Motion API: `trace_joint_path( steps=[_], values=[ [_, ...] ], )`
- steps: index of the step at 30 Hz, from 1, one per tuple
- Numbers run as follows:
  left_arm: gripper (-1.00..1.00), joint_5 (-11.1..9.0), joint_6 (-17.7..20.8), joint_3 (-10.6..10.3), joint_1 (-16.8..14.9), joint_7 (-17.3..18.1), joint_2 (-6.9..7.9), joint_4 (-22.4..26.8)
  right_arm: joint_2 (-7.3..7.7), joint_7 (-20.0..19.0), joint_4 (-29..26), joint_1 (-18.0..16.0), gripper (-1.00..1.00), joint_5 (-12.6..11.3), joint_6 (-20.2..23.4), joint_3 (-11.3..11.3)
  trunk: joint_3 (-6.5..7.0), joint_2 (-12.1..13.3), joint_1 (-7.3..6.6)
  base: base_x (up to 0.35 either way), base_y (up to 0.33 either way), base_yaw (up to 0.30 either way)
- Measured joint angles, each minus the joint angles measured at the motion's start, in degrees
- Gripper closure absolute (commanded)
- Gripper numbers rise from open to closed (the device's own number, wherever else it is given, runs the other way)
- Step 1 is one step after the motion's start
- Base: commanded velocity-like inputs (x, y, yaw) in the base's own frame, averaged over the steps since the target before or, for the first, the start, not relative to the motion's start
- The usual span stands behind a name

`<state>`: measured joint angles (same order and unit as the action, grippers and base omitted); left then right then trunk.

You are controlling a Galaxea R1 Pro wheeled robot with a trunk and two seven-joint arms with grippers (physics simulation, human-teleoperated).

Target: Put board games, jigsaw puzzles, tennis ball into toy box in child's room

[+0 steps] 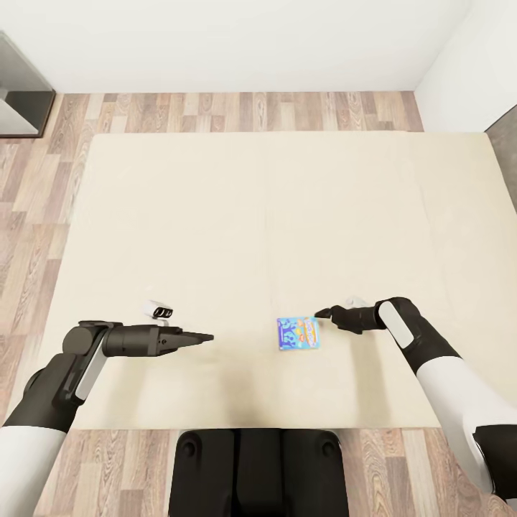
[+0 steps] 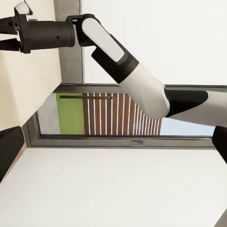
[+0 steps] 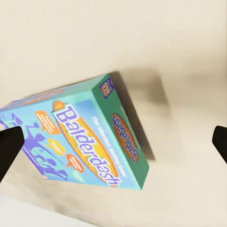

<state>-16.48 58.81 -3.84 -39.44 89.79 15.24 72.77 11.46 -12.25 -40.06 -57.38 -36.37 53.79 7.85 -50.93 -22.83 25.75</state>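
My right gripper (image 1: 321, 313) is spread open, tips cut off at the wrist view's edges, just off the far right corner of the blue board game (image 1: 298, 333) lying flat on the bed (image 1: 215, 215). My left gripper (image 1: 205, 336) hovers well apart; can't tell its state.

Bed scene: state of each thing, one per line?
blue board game: lying flat on the bed, ungrasped, lid shut.
bed: bare beige mattress, holding just that box.
right gripper: open, fingers astride the box, not closed on it.
left gripper: hovering over the mattress, open or shut unclear.
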Motion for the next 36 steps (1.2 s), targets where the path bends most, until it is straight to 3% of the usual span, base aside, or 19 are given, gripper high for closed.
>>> trace_joint_path(
  steps=[36],
  values=[
    [-1.0,0.0,0.0,0.0,0.0,0.0,0.0,0.0,0.0,0.0,0.0,0.0,-1.0,0.1,0.0,0.1,0.0,0.0,0.0,0.0,0.064,0.0]
  ],
)
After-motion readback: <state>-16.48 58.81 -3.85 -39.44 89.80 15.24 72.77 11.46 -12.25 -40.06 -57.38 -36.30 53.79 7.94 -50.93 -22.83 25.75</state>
